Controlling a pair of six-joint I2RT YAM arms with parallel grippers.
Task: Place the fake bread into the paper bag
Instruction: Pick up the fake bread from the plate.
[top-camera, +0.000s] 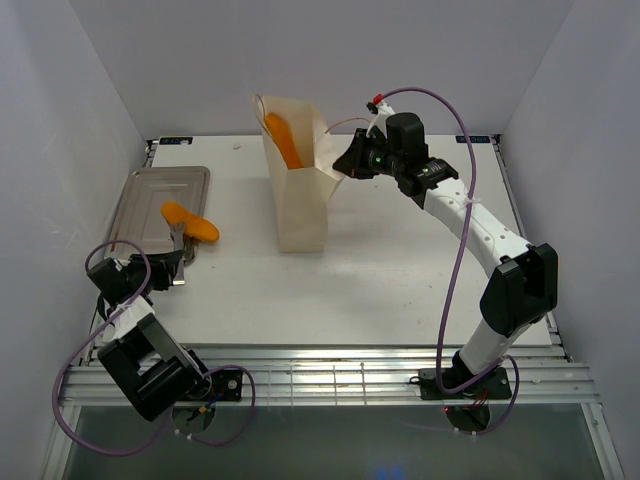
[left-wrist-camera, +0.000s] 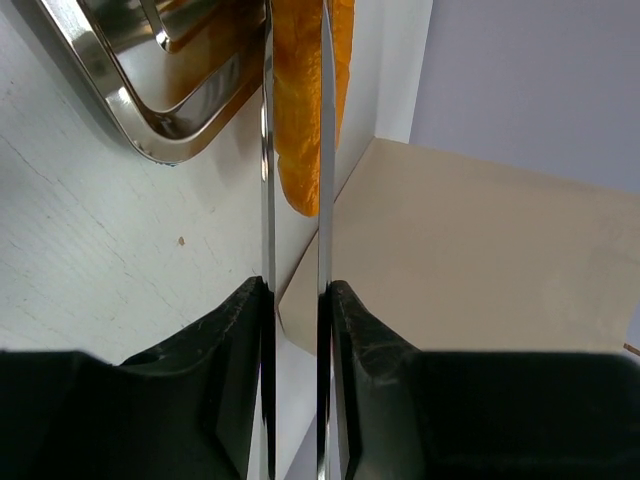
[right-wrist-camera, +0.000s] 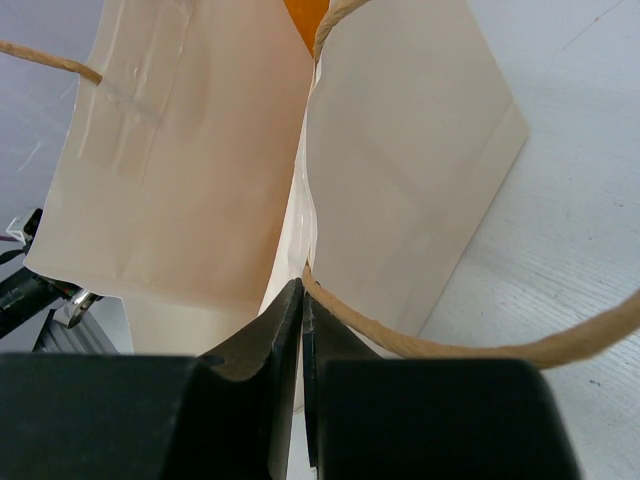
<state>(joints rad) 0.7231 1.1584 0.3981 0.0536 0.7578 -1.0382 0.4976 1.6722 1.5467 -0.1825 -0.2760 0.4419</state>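
Top external: paper bag stands upright mid-table, mouth open, w/ an orange bagged loaf poking up inside. Right gripper is at the bag's right rim. Silver tray lies far left on the white table; a 2nd loaf sits over its near-right corner, one end past the tray edge. Lifted or resting, can't tell. Left gripper is just below it, holding thin tongs that reach to the loaf. Left wrist: fingers press on both tong blades from outside; tongs squeezed near-parallel, pinching the loaf betw. the blades. Tray rim upper left, tan bag wall behind. Right wrist: jaws pressed together on the bag's rim edge, paper fold running down into the slit of the right gripper. Cord handle loops out to the right, beside the finger. Orange bagged loaf just shows at the top, inside the bag.
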